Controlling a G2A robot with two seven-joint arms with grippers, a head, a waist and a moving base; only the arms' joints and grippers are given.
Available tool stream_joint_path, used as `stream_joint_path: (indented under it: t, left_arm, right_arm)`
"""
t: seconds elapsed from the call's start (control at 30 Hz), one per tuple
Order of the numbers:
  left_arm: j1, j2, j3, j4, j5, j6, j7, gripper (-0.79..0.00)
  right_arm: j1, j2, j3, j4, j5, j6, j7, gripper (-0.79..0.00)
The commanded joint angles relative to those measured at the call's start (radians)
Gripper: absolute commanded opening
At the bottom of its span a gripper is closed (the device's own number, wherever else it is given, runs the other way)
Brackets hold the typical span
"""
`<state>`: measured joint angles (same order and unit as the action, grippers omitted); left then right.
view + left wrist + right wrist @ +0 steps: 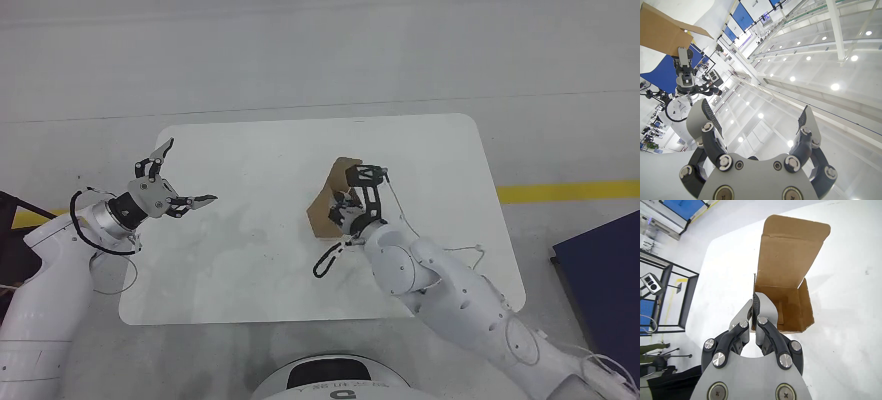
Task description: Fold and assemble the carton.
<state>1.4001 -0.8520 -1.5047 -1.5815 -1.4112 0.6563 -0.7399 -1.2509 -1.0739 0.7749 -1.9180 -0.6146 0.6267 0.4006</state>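
Note:
A brown carton (330,198) stands opened up at the middle of the white table (250,170). In the right wrist view the carton (789,275) is an open box with one tall flap raised. My right gripper (754,302) is shut on one side wall of the carton, one finger inside and one outside. My right gripper (352,205) sits at the carton's right side in the top view. My left gripper (185,180) hovers open and holding nothing over the table's left part, well away from the carton. The left wrist view looks upward past my open left gripper (755,113) and catches the carton (662,36) farther off.
A yellow floor line (570,190) runs to the right of the table. A dark blue panel (610,280) lies on the floor at the lower right. A black metal rack (668,298) stands beyond the table edge in the right wrist view.

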Motion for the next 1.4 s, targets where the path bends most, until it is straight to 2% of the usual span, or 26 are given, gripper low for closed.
stream_joint_path:
  t: [0.0,0.1,0.13,0.23,0.27,0.3,0.43,0.63,0.7,0.8,0.93,1.0,1.37]
  left_arm:
    - [0.000,0.000,0.000,0.000,0.000,0.000,0.000,0.000]
    - [0.000,0.000,0.000,0.000,0.000,0.000,0.000,0.000]
    - [0.000,0.000,0.000,0.000,0.000,0.000,0.000,0.000]
    - [0.000,0.000,0.000,0.000,0.000,0.000,0.000,0.000]
    - [0.000,0.000,0.000,0.000,0.000,0.000,0.000,0.000]
    - [0.000,0.000,0.000,0.000,0.000,0.000,0.000,0.000]
    - [0.000,0.000,0.000,0.000,0.000,0.000,0.000,0.000]
    - [0.000,0.000,0.000,0.000,0.000,0.000,0.000,0.000]
    - [0.000,0.000,0.000,0.000,0.000,0.000,0.000,0.000]
    - [0.000,0.000,0.000,0.000,0.000,0.000,0.000,0.000]
    - [0.000,0.000,0.000,0.000,0.000,0.000,0.000,0.000]
    - [0.000,0.000,0.000,0.000,0.000,0.000,0.000,0.000]
    - [0.000,0.000,0.000,0.000,0.000,0.000,0.000,0.000]
  right_arm:
    - [0.020,-0.008,-0.038,0.022,-0.052,0.029,0.039,-0.785]
    - [0.052,-0.026,-0.072,0.047,-0.057,0.052,0.084,-0.785]
    - [0.061,-0.032,-0.076,0.051,-0.042,0.050,0.092,-0.723]
    - [0.082,-0.049,-0.093,0.075,-0.028,0.052,0.095,-0.376]
    - [0.088,-0.055,-0.098,0.082,-0.022,0.053,0.094,-0.234]
    - [0.093,-0.060,-0.100,0.088,-0.014,0.055,0.092,-0.145]
    - [0.106,-0.082,-0.089,0.089,0.025,0.065,0.038,0.000]
    - [0.052,-0.094,-0.005,0.034,0.120,0.058,-0.090,0.000]
    - [0.011,-0.091,0.044,-0.014,0.156,0.033,-0.132,0.000]
    - [-0.063,-0.074,0.126,-0.076,0.131,0.005,-0.177,0.000]
    - [-0.179,-0.046,0.246,-0.154,0.083,-0.022,-0.184,0.000]
    - [-0.221,-0.040,0.294,-0.172,0.107,-0.017,-0.164,0.000]
    - [-0.221,-0.040,0.294,-0.172,0.107,-0.017,-0.164,0.000]
